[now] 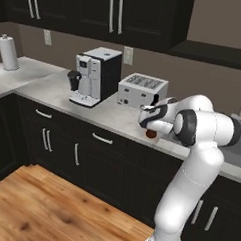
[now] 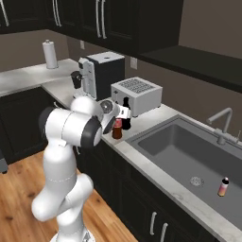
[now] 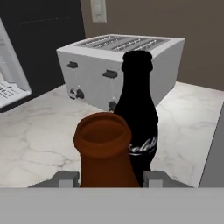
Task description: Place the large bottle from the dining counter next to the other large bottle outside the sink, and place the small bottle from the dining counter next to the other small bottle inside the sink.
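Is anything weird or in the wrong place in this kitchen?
Yes: a tiny bottle stands inside the sink, near the drain, an odd spot for a drink. Otherwise nothing looks tipped, spilled or broken; the toaster and black bottle stand upright.

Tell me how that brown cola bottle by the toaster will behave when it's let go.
The brown cola bottle is tall with a narrow neck, so it probably tips easily. It looks rigid and smooth, perhaps slippery. The black bottle stands right beside it, so a wobble might knock both.
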